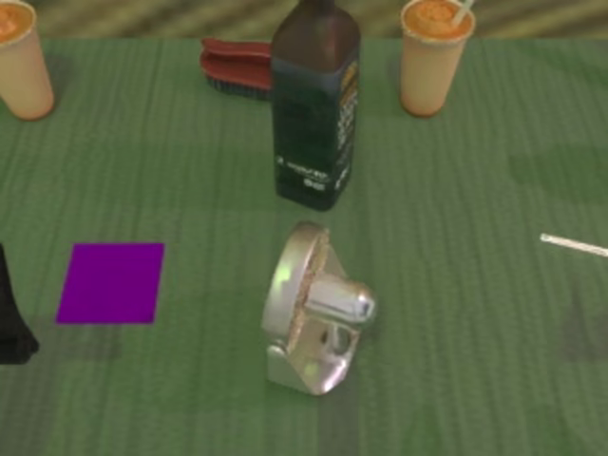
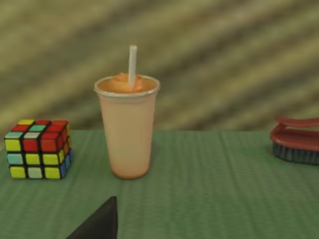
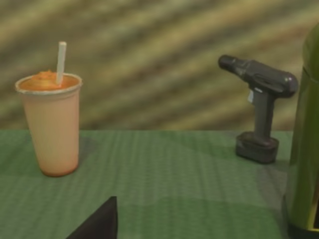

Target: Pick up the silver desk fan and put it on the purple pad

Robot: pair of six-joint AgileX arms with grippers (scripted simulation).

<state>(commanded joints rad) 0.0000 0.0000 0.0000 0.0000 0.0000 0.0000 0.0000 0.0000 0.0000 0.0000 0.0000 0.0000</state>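
Chrome-silver desk fan (image 1: 313, 313), upright on its wedge base at mid-bench, disc toward the top view's left and stubby motor cylinder toward its right; untouched, with no fingers near it. Purple pad (image 1: 111, 282) flat and bare, well apart at the fan's left on the green bench (image 1: 456, 380). Tall dark bottle (image 1: 315, 109) just behind the fan (close enough to hamper a careless descent). Farther back: red brush (image 1: 233, 65) and two orange cups (image 1: 434, 55) (image 1: 21, 59); thin white rod (image 1: 574, 245) at the right edge.

Step in hand, as judged: approach, grasp not yet begun. Next move calls for an arm over the fan, fingers spread wide enough for the motor cylinder or disc rim, then a lift and a carry leftward to the pad.

Left gripper (image 1: 11, 323) only a dark shape at the left edge beside the pad; spread of its fingers impossible to tell. Right gripper outside the top view; one dark tip (image 3: 99, 224) low in its wrist view, spread likewise unclear.
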